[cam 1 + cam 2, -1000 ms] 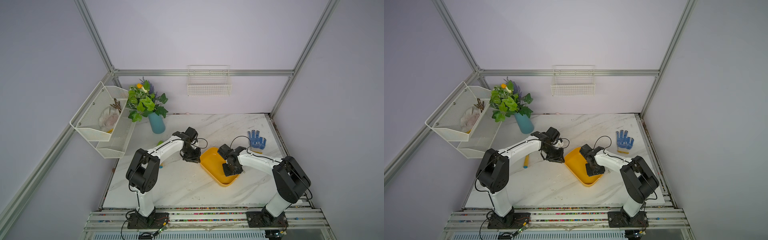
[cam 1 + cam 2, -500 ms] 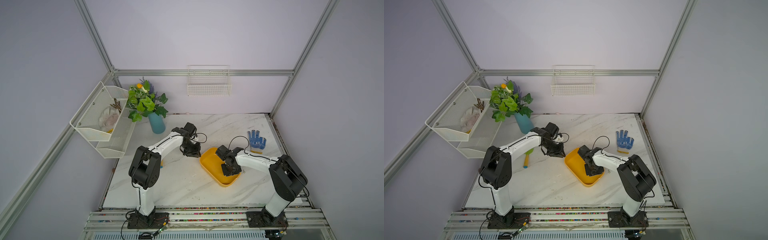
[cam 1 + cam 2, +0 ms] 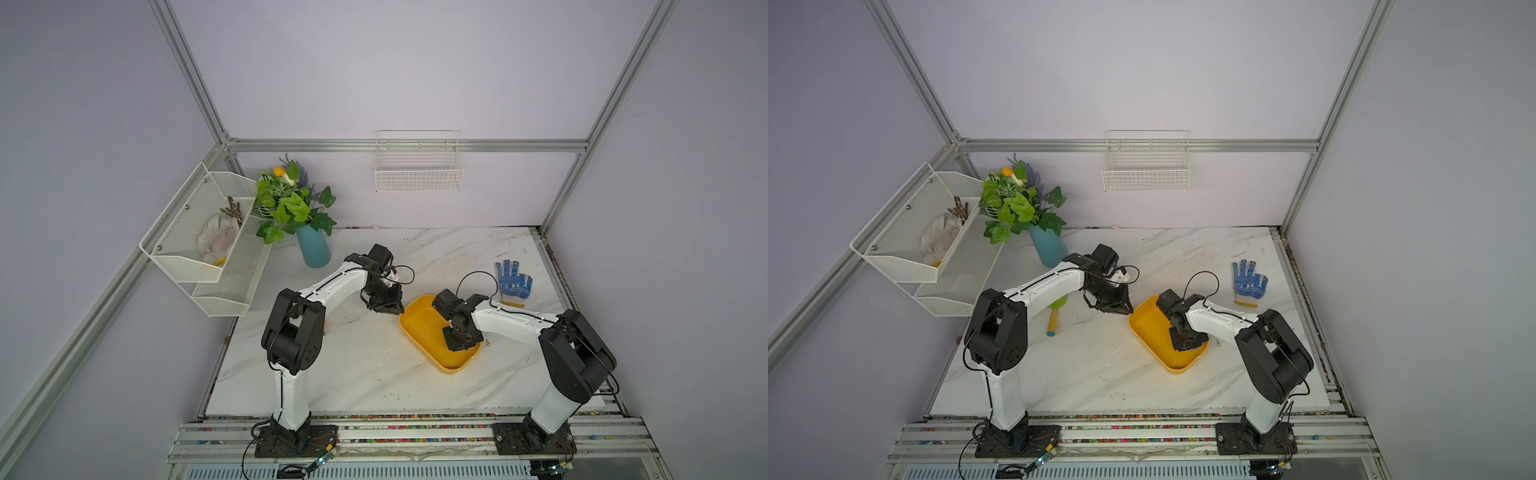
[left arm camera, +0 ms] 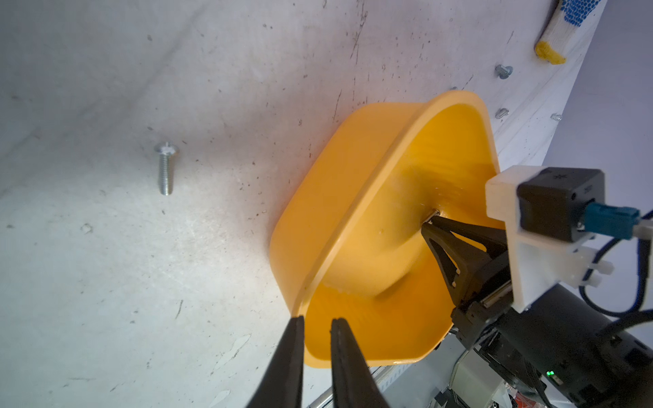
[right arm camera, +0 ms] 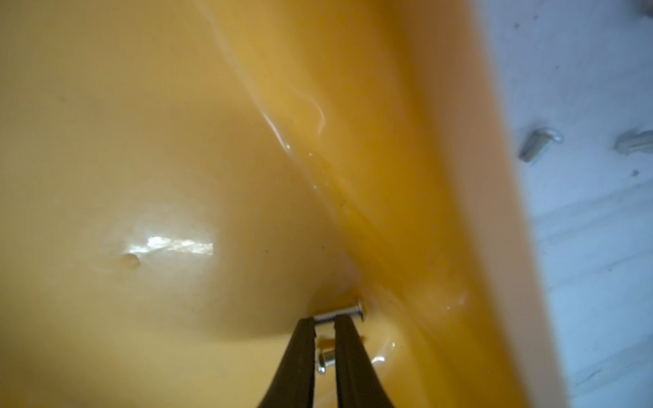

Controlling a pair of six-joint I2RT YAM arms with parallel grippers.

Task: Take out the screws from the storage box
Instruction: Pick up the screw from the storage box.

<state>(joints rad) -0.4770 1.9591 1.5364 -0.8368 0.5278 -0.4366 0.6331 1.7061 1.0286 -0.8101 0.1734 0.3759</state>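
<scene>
Marble-look worktop (image 3: 365,374) carries the yellow storage box (image 3: 419,328), which lies toward 3 o'clock from its middle. The left end effector (image 4: 316,319) hovers by the box wall at the 10 o'clock corner. The right end effector (image 5: 324,319) reaches down inside, fingers almost together, tips at one screw (image 5: 348,312) close to the wall; if it really grasps it, I cannot tell. Several loose screws rest on the worktop, one just beside the box, at 3 o'clock.
</scene>
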